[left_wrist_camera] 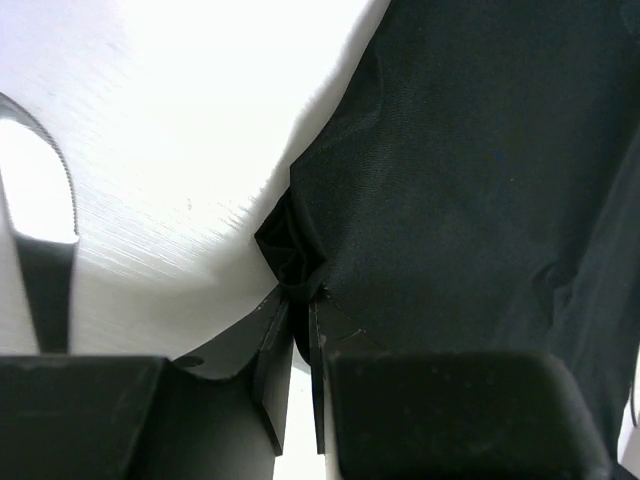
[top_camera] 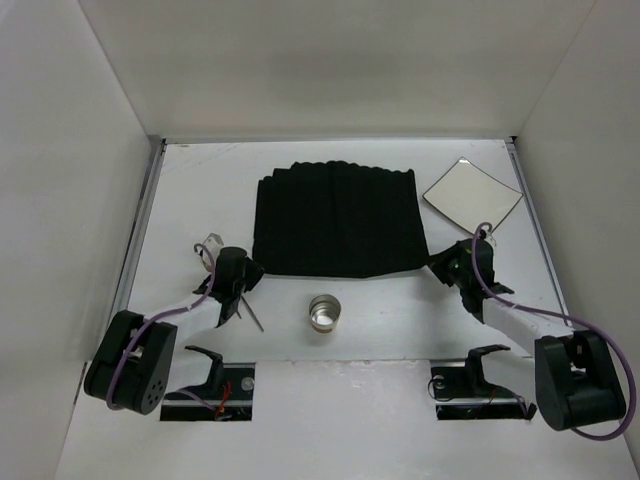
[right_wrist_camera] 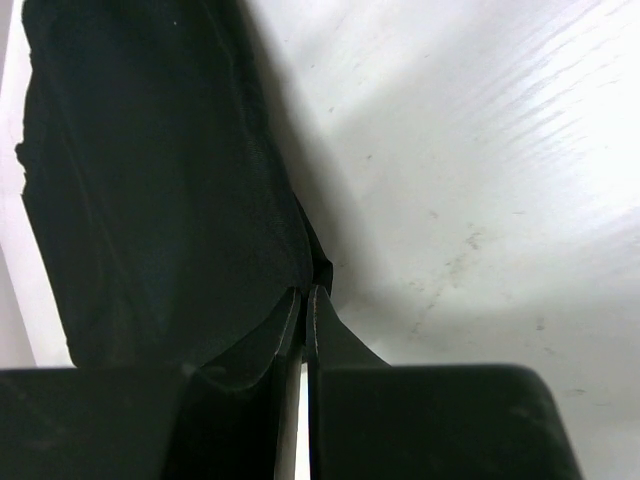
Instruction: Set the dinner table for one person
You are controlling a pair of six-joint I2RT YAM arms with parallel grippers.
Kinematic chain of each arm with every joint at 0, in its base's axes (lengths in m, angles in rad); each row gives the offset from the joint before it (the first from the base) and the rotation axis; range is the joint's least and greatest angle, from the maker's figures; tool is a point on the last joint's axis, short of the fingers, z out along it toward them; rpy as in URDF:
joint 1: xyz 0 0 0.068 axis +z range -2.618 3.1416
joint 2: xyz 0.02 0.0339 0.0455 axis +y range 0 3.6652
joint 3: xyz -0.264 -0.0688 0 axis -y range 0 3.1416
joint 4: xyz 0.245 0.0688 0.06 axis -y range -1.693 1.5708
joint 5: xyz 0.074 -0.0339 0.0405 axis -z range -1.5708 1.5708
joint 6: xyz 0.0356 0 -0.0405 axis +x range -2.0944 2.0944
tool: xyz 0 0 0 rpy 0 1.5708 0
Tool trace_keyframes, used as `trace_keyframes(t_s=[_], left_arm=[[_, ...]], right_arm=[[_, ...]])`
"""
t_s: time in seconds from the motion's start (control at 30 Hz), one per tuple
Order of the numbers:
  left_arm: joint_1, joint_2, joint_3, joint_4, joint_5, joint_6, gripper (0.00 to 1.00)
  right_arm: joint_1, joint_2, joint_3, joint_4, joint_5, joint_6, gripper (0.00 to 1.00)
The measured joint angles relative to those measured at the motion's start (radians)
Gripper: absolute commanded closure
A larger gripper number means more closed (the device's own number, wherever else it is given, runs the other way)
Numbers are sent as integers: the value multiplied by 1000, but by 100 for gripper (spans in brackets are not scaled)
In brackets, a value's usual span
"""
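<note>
The dinner table point(top_camera: 200, 190) is a white walled surface. A black pleated cloth mat point(top_camera: 335, 220) lies across its middle. My left gripper point(top_camera: 248, 272) is shut on the mat's near left corner, seen pinched in the left wrist view point(left_wrist_camera: 298, 285). My right gripper point(top_camera: 437, 262) is shut on the mat's near right corner, also pinched in the right wrist view point(right_wrist_camera: 305, 290). A small white square plate point(top_camera: 472, 192) lies at the far right. A metal cup point(top_camera: 324, 313) stands in front of the mat.
A knife point(top_camera: 250, 312) lies by the left gripper; its blade shows in the left wrist view point(left_wrist_camera: 40, 200). A clear item point(top_camera: 210, 245) lies behind the left gripper. White walls stand close on three sides.
</note>
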Motion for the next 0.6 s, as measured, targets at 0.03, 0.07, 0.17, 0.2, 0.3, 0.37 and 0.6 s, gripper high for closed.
trace_keyframes(t_s=[0.03,0.07,0.17,0.2,0.3,0.37,0.6], left_arm=[[-2,-3,0,0,5,0,92],[-3,-10,-2,0,10,0,92],[-2,-80,-34,-21,6,0,89],[-2,-114,-43,-44,-1,0,88],[-3,-195,-56,-115,-32,-2,85],[-8,-243,-62,-153,-58,-2,82],[-28,-363,-55,-271,-113,8,74]], right_arm=[[-9,-12,-6,-1,-3,-2,95],[-15,-21,-11,-4,-4,-5,95],[-27,-35,-20,-14,-1,-15,93],[-30,-36,-23,-16,3,-17,90],[-34,-39,-25,-23,22,-18,86],[-34,-40,-25,-24,37,-19,74],[-40,-116,-25,-84,69,-44,47]])
